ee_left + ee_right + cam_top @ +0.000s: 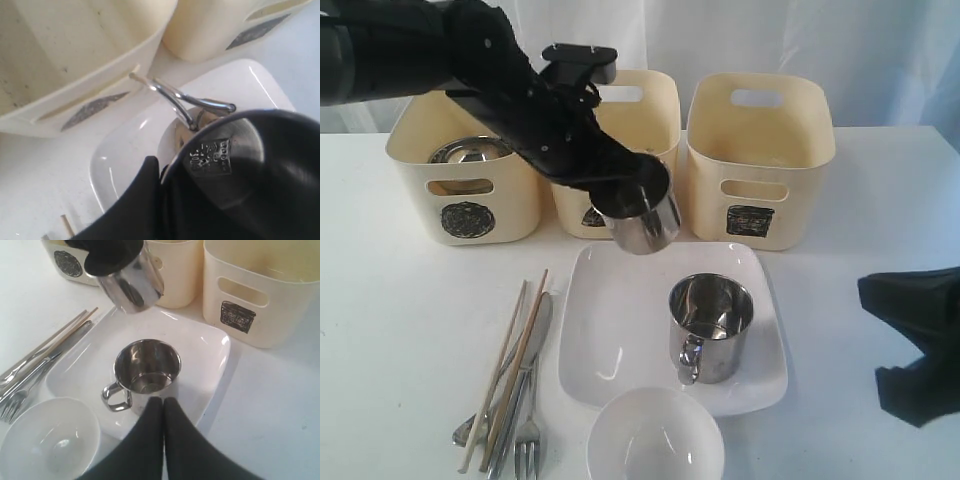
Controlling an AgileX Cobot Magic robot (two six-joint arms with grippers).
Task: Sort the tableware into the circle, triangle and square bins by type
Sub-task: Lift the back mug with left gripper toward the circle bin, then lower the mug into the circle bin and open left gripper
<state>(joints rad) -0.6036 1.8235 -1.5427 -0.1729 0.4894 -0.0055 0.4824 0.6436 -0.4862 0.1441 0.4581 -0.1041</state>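
- Lifted mug: polished steel, mirror-bright wall, stamped mark on the base.
- Second mug: same bright steel, reflective inside and out.
- Steel bowl: shiny metal, smooth rim.
- Square plate: white, glossy, glazed look, sharp highlights.
- White bowl: smooth, glossy, soft shine inside.
- Chopsticks: pale wood, matt.
- Knife and fork: bright metal, smooth.
- Circle bin, triangle bin, square bin: cream plastic, smooth, faint satin sheen. Inner walls lightly speckled. Black scribbled marks matt.
- Table: white, smooth, near matt.
- Left end effector and right end effector: black, matt, smooth.
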